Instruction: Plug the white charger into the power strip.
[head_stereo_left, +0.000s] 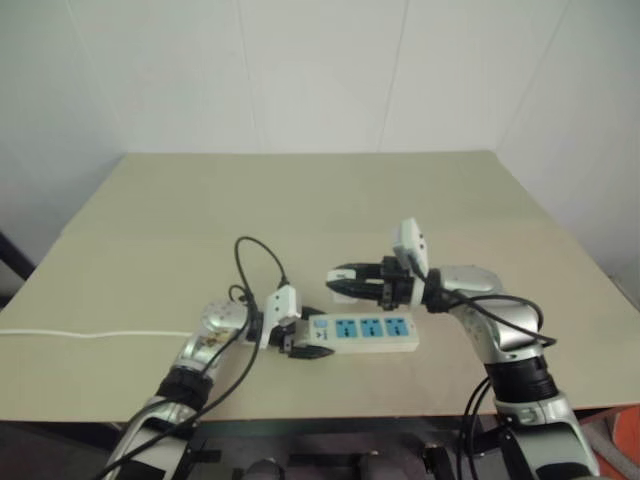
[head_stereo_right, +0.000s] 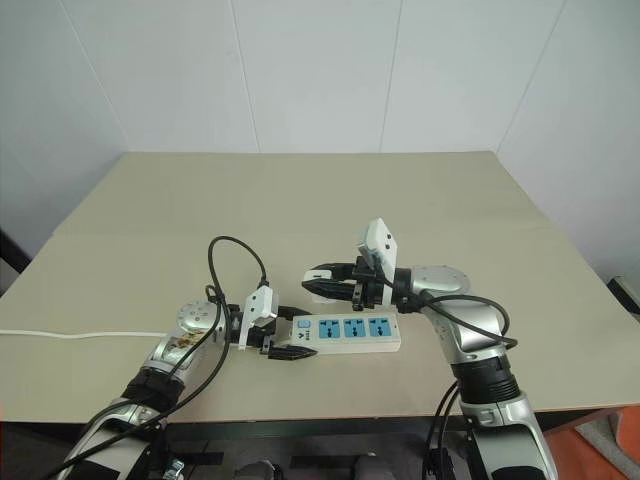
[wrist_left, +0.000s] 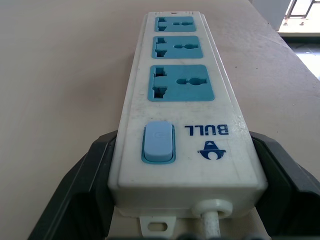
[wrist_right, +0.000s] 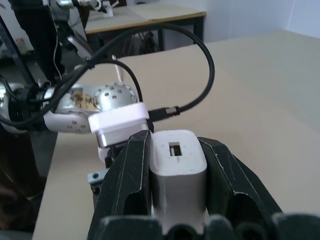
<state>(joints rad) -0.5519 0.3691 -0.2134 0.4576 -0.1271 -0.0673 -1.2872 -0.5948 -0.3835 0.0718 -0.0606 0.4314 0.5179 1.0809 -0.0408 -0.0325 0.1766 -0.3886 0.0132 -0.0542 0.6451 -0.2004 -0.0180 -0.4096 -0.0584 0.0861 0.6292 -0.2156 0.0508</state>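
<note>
The power strip (head_stereo_left: 372, 331) lies flat near the table's front edge, with three blue sockets (wrist_left: 180, 83) and a pale blue switch (wrist_left: 158, 142) facing up. My left gripper (head_stereo_left: 300, 341) is shut on its switch end, one black finger (wrist_left: 82, 185) on each long side. The white charger (wrist_right: 178, 167), a small rounded block with a square port on its end, sits between the fingers of my right gripper (wrist_right: 177, 150), which is shut on it. That gripper (head_stereo_left: 341, 279) points left and hovers just above and behind the strip's switch end.
The strip's thin white cord (head_stereo_left: 90, 334) trails left across the tan table (head_stereo_left: 320, 200) to its edge. Black cables (head_stereo_left: 262, 262) loop over my left wrist. White walls stand behind the table, and another table (wrist_right: 150, 15) shows in the right wrist view.
</note>
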